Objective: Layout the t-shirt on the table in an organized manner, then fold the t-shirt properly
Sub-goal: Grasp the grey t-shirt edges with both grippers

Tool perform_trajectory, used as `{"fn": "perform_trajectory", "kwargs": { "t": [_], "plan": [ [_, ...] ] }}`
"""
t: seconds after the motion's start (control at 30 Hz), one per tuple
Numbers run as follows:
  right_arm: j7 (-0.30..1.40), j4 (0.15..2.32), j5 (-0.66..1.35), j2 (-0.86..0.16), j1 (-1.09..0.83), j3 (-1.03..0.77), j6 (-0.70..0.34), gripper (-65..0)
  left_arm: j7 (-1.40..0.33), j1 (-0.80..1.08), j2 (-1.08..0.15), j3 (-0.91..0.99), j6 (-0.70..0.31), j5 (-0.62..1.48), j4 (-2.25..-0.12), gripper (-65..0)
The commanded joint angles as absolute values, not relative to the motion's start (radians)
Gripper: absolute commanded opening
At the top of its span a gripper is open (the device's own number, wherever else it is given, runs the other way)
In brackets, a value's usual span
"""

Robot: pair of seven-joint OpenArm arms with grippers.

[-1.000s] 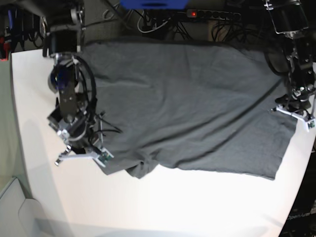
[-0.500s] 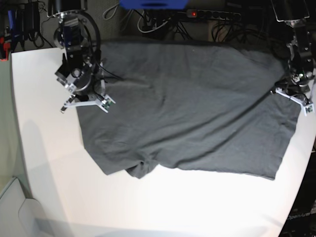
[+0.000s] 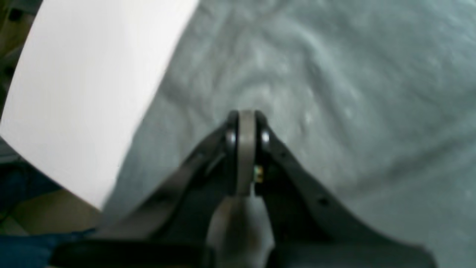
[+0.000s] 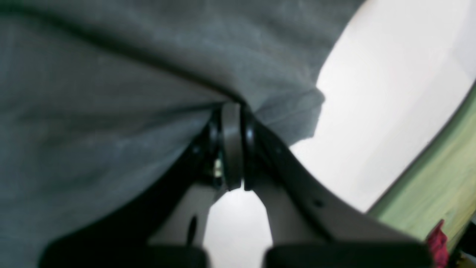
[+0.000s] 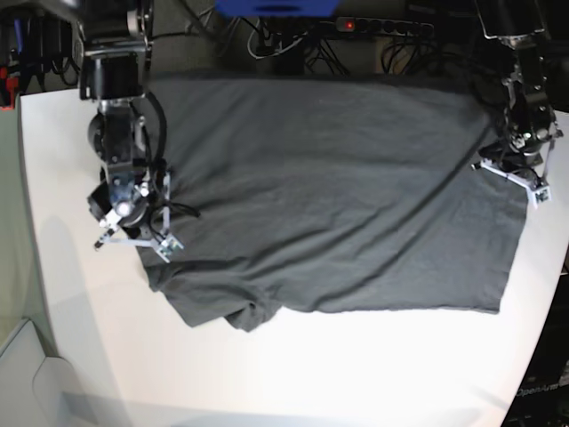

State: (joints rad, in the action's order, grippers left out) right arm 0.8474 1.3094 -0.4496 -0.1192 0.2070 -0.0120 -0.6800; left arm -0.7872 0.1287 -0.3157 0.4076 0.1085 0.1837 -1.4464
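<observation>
The dark grey t-shirt (image 5: pixel 329 196) lies spread wide over the white table (image 5: pixel 293 374), with a bunched lump at its near left corner (image 5: pixel 249 313). My right gripper (image 5: pixel 133 240) is at the shirt's left edge. In the right wrist view it (image 4: pixel 231 108) is shut on the cloth (image 4: pixel 111 93), which pulls taut from the fingertips, and a small flap hangs beside them. My left gripper (image 5: pixel 509 176) is on the shirt's right edge. In the left wrist view it (image 3: pixel 243 117) is shut, and wrinkles in the fabric (image 3: pixel 334 74) run into its tips.
Cables and a power strip (image 5: pixel 356 25) with a red light lie behind the table's far edge. Bare white table (image 3: pixel 93 85) shows beside the shirt in both wrist views. A green surface (image 4: pixel 438 178) lies beyond the table's curved edge.
My right gripper swung to the far side and has come back toward the near side, dragging the shirt's left edge. My left gripper shifted slightly inward and farther back, and the shirt is more bunched at its near left.
</observation>
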Motion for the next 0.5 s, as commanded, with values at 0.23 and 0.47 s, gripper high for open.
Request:
{"fn": "perform_trajectory", "kwargs": {
  "t": [0.23, 0.47],
  "plan": [
    [0.802, 1.006, -0.446, -0.171, 0.403, -0.030, -0.698, -65.0, -0.774, 0.047, -0.326, 0.401, 0.108, 0.182, -1.457, -64.9],
    [0.831, 1.038, -0.446, -0.186, 0.496, -0.030, -0.698, -65.0, -0.774, -0.018, -0.335, 0.410, 0.108, 0.182, -1.454, -64.9]
  ]
}}
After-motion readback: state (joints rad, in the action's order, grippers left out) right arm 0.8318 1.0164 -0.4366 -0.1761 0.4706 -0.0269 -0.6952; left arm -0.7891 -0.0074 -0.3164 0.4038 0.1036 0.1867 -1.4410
